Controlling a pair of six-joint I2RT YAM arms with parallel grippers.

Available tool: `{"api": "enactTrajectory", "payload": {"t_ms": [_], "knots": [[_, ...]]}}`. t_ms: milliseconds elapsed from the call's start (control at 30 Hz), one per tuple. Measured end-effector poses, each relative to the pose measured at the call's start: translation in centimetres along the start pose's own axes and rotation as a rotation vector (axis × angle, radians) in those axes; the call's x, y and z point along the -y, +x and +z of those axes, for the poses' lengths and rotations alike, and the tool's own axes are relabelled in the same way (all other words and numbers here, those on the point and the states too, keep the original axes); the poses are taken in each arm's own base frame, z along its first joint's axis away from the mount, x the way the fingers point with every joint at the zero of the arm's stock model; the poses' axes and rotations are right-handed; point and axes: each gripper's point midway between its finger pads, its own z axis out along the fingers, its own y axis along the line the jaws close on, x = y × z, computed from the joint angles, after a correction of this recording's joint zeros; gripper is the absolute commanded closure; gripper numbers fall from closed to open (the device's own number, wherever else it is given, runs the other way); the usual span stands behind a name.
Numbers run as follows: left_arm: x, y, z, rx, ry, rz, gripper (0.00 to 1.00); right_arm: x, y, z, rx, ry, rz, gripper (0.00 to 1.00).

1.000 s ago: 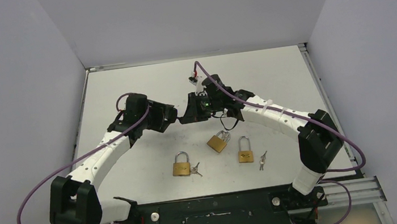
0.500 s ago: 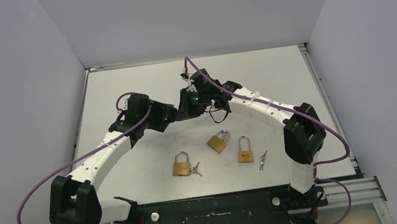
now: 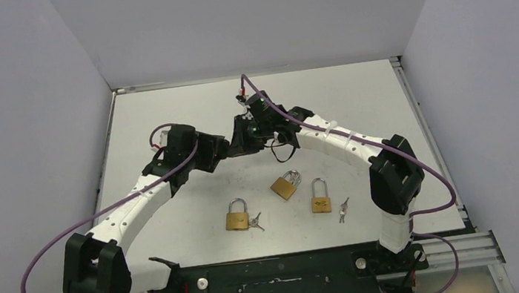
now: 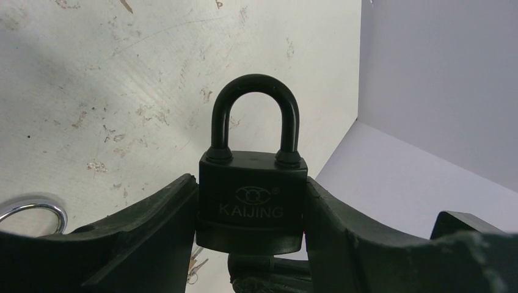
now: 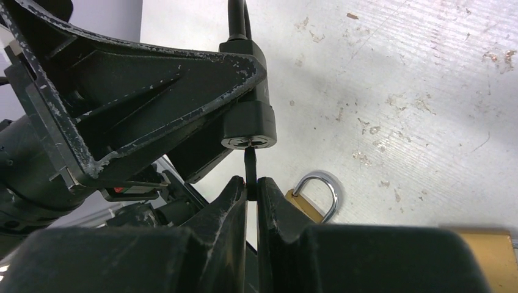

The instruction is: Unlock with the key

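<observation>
Over the far tabletop (image 3: 355,97), clamps black metal padlock (image 4: 251,198) in left jaws, pinches thin dark key (image 5: 250,166) between right jaws, tip in keyhole; risks bending key if turned off-axis.

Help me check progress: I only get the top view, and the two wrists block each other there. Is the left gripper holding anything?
Observer: Yes. The left gripper clamps a black padlock by the sides of its body.
Operator: Is its shackle open?
Observer: No. Both legs of the shackle sit down in the body.
Operator: Where is the key?
Observer: The right gripper pinches the key. Its blade meets the keyway on the padlock's bottom face. I cannot tell how deep it sits.
</observation>
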Motion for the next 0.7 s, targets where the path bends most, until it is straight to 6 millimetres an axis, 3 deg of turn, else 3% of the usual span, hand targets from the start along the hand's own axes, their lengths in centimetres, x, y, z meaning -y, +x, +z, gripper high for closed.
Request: {"api": "enactTrajectory", "payload": {"t_ms": [300,633,667,700], "knots": [[0.4,-0.8,-0.8,0.042,0.062,-0.026,1.00,-1.0,-0.2,0.0,0.027,-0.118,0.132,1.00],[3.6,0.5,-2.9,-0.003,0.326,-0.012,1.00,-2.5,-0.8,-3.1,0.123,-0.413,0.537,1.00],[4.1,0.5,-3.2,-0.004,0.347,-0.006,1.00,-2.7,-1.0,-3.4,0.132,-0.435,0.554,0.95],[4.6,0.5,-3.5,-0.001,0.371,0.004,1.00,-3.0,-1.2,-3.7,0.137,-0.446,0.558,0.82]]}}
